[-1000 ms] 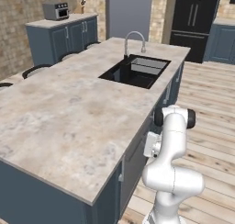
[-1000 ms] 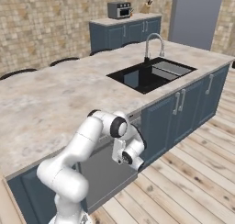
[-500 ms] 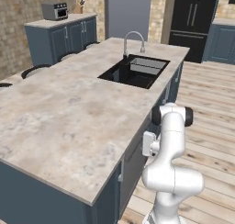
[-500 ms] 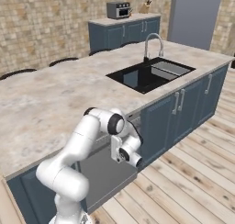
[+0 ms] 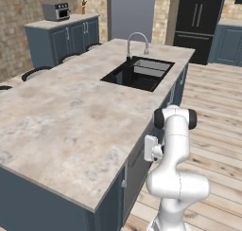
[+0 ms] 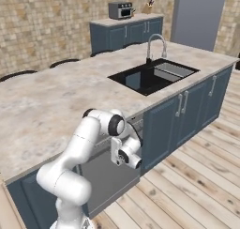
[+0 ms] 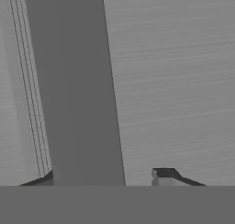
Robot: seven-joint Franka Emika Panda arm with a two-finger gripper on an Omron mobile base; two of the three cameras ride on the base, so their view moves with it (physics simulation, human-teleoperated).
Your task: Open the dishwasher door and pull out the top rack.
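The dishwasher door [image 6: 108,182] is set in the island front under the counter and leans out a little at its top, looking plain grey from here. My gripper [image 6: 123,156] is at the door's upper edge, just below the countertop. In the hand view a wide grey bar [image 7: 85,103], the door's handle, runs between my fingertips [image 7: 161,174]. The bar touches the left tip, and a gap stays on the right. My white hand [image 5: 151,148] is pressed close to the island front. The top rack is hidden behind the door and my arm.
Narrower blue cabinet doors [image 6: 180,111] with thin silver handles stand right of the dishwasher. A black sink [image 6: 152,75] with a faucet sits in the stone countertop [image 5: 71,116]. Wooden floor [image 6: 197,186] lies open in front of the island.
My hand has drifted slightly up and to the left, and the door's top edge has come out a little.
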